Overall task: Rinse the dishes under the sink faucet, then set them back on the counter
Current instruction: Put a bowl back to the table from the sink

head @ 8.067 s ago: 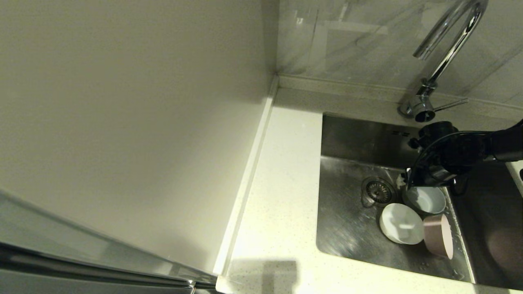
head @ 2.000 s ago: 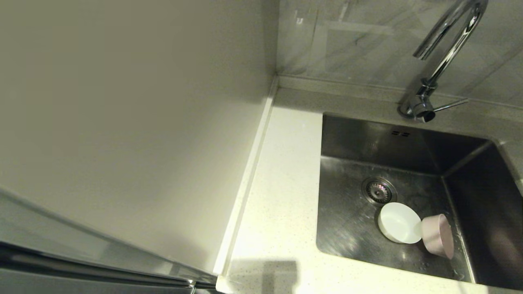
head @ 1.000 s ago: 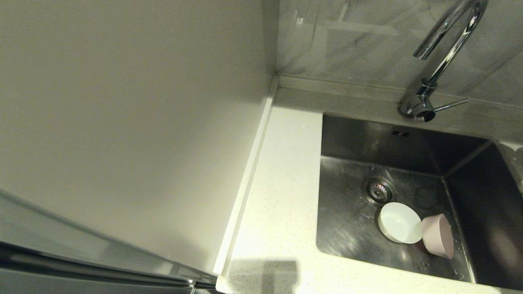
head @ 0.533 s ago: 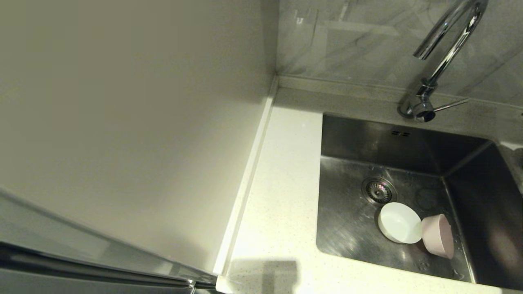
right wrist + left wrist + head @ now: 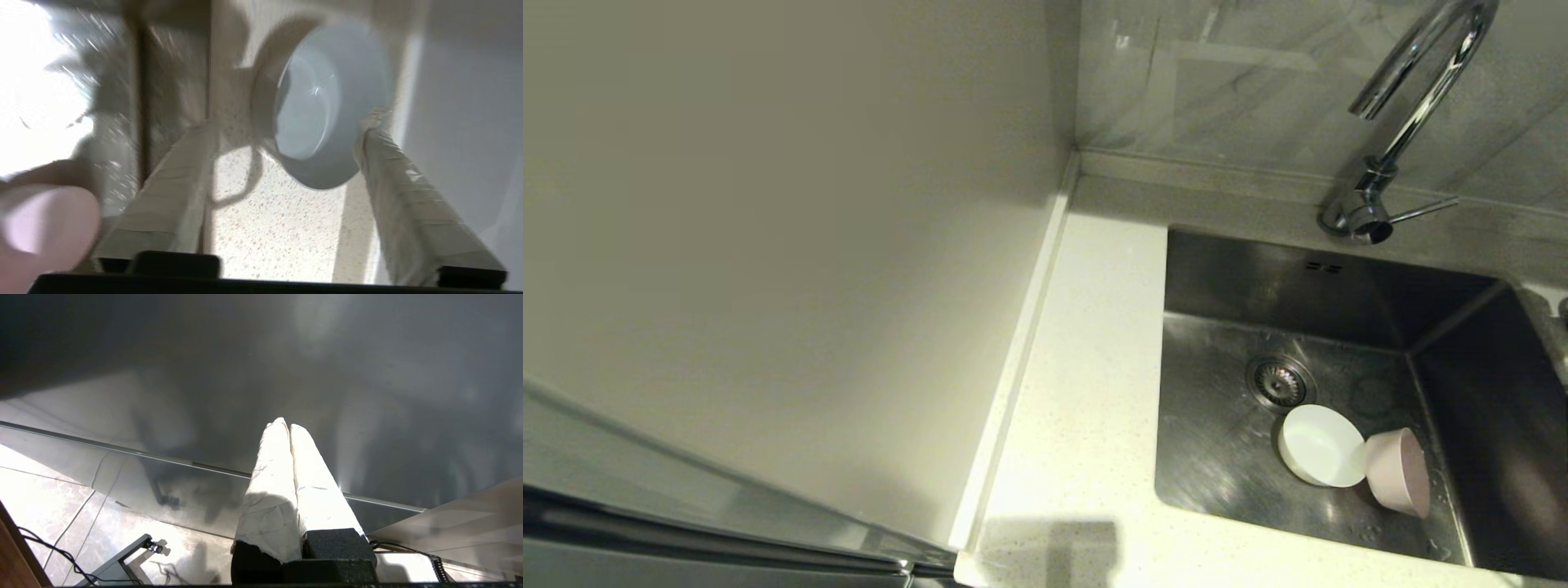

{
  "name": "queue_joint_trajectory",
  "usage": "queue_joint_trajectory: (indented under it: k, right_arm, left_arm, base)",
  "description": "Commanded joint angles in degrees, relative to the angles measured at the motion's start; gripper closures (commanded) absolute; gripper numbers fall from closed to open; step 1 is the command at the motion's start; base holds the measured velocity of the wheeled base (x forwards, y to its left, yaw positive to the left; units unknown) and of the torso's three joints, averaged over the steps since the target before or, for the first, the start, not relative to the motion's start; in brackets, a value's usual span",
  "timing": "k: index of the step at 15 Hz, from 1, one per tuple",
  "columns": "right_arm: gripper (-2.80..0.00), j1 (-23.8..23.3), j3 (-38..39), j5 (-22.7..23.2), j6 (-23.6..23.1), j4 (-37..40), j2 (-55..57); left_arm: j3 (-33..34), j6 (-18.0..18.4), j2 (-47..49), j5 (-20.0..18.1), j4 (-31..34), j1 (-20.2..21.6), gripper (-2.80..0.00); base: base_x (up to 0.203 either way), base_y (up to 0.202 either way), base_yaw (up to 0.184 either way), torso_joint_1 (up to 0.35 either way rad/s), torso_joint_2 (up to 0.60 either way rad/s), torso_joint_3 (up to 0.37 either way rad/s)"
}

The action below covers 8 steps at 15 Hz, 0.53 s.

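Observation:
In the head view a white bowl (image 5: pixel 1321 446) lies on the floor of the steel sink (image 5: pixel 1225 286), touching a pale pink bowl (image 5: pixel 1401 472) tipped on its side. The chrome faucet (image 5: pixel 1421 90) arches over the back rim. Neither gripper shows there. In the right wrist view my right gripper (image 5: pixel 288 120) is open over the speckled counter (image 5: pixel 278 228). A third bowl (image 5: pixel 322 94), white inside and greyish outside, stands on the counter just past its fingertips, close to one finger (image 5: pixel 380 134). My left gripper (image 5: pixel 286 424) is shut and empty, parked facing a dark glossy panel.
The drain strainer (image 5: pixel 1280 380) sits left of the bowls. A strip of white counter (image 5: pixel 1086 392) runs left of the sink against a tall pale side wall (image 5: pixel 768 245). The faucet's lever (image 5: pixel 1421 211) points right. A blurred pink shape (image 5: pixel 45 220) fills one corner of the right wrist view.
Eight seconds ago my right gripper held the greyish bowl in the sink; arm and bowl have since left the head view. Over the last second the two bowls in the sink stayed put.

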Motion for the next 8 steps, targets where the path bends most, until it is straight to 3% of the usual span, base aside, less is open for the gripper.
queue_joint_trajectory:
  k: [1, 5, 8]
  right_arm:
    - [-2.8, 1.6, 1.2, 1.4, 0.3, 0.2, -6.3]
    - [-2.8, 11.6, 9.9, 5.4, 0.7, 0.5, -12.6]
    - [-2.8, 16.0, 15.1, 6.3, 0.1, 0.6, -11.8]
  left_arm:
    - [0.0, 0.0, -0.3, 0.0, 0.0, 0.0, 0.0]
    - [0.0, 0.0, -0.2, 0.0, 0.0, 0.0, 0.0]
    - [0.0, 0.0, -0.2, 0.0, 0.0, -0.1, 0.0]
  base:
    - [0.0, 0.0, 0.0, 0.0, 0.0, 0.0]
    - [0.0, 0.0, 0.0, 0.0, 0.0, 0.0]
    - [0.0, 0.0, 0.0, 0.0, 0.0, 0.0]
